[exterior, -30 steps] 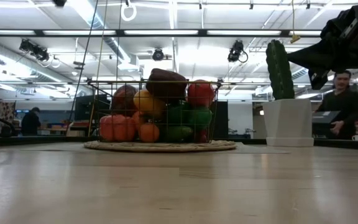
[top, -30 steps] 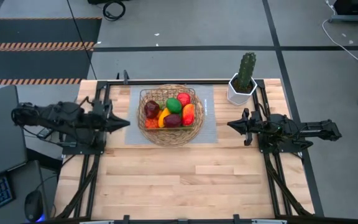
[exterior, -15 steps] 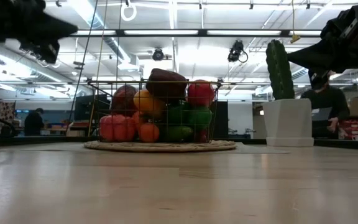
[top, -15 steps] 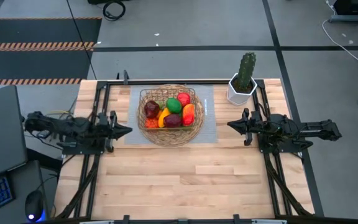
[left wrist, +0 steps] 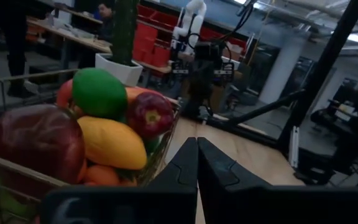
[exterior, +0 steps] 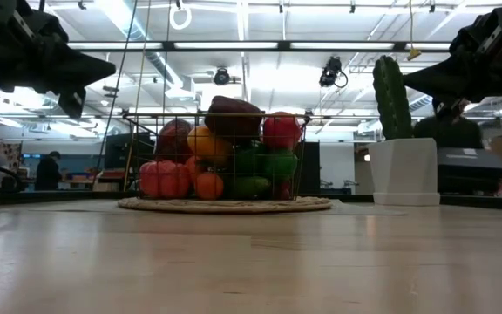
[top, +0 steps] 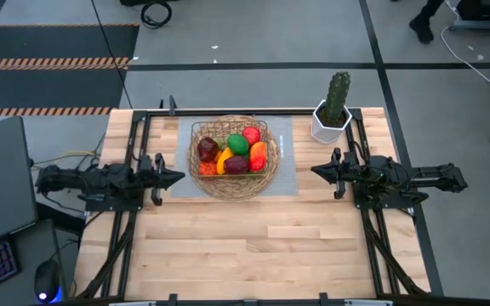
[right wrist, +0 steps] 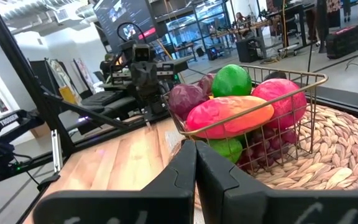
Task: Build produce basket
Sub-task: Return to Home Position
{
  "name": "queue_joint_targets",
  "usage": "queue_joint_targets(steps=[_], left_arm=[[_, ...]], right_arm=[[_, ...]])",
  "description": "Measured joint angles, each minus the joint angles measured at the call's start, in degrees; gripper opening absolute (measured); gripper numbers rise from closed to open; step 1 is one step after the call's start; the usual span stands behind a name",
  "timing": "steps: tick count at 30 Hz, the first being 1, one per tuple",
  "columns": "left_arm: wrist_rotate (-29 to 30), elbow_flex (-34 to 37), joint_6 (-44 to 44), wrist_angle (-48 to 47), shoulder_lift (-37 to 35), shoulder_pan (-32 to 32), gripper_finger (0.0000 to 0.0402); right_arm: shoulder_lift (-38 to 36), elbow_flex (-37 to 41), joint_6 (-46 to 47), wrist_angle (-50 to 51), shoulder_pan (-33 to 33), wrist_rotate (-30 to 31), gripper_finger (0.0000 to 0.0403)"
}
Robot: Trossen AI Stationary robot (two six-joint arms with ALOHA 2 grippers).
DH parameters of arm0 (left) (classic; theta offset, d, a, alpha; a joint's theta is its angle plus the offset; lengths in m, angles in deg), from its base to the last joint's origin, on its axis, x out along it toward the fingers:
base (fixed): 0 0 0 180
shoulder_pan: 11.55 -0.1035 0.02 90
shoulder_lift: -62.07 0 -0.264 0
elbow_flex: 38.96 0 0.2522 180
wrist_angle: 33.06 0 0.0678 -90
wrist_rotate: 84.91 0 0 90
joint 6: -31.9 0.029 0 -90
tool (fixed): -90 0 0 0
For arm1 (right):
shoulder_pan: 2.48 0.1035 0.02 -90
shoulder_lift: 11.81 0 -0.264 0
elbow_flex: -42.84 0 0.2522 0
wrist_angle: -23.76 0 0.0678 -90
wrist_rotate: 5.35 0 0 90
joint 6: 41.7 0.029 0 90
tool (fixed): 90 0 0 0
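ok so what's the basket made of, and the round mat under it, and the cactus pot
The basket looks like thin metal wire with a shiny gold finish: straight open bars and see-through sides. The round mat under it seems to be woven natural fibre, wicker or seagrass, matte tan with braided coils. The pot looks like smooth white ceramic or plastic; I can't tell which.

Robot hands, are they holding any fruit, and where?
No. The left hand and right hand are both shut on nothing; the fruit sits in the basket.
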Motion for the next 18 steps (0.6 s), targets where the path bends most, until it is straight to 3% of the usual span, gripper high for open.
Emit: queue_joint_targets(steps=[18], left_arm=[[-0.9, 0.1, -3.2, -0.6, 5.3, -1.6, 0.0029]], right_arm=[[0.0, 0.0, 0.0, 0.0, 0.0, 0.0, 0.0011]])
